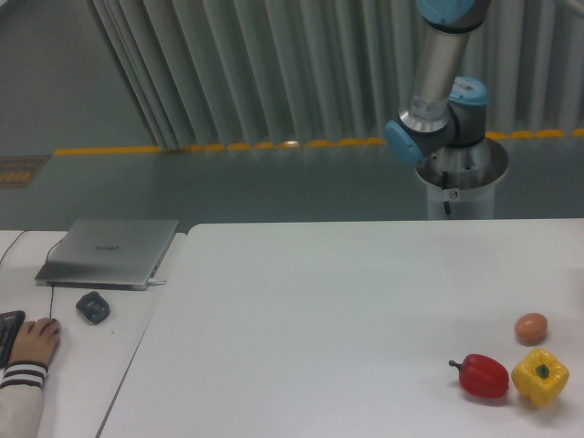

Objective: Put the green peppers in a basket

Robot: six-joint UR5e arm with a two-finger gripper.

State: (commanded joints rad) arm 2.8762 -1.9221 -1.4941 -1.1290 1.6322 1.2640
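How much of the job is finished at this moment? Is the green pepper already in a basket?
That cannot be confirmed. Neither the green pepper nor a basket is in view now, and the gripper is out of frame; only part of the arm shows. Apparently done: the pepper is off the table. In hand: unknown. Left: the placing, or confirming it. The red pepper, yellow pepper and brown egg-like item sit on the table.

Grey vertical blinds (274, 64) above a yellow-striped floor (182, 182).
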